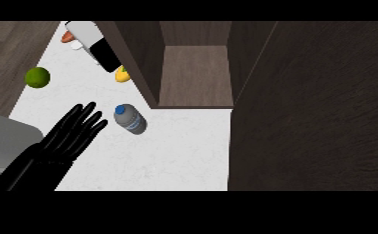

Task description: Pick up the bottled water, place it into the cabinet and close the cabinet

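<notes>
One hand [70, 135] shows for us, the left, fingers straight and spread wide, holding nothing. We see the bottle [130, 118] standing on the white tabletop [177, 153], just right of those fingertips and apart from them. Beyond the bottle, the cabinet [196, 75] stands open. Left of the bottle, well apart, lies a lime [38, 77]. A yellow fruit [122, 74] sits by the cabinet's left wall.
</notes>
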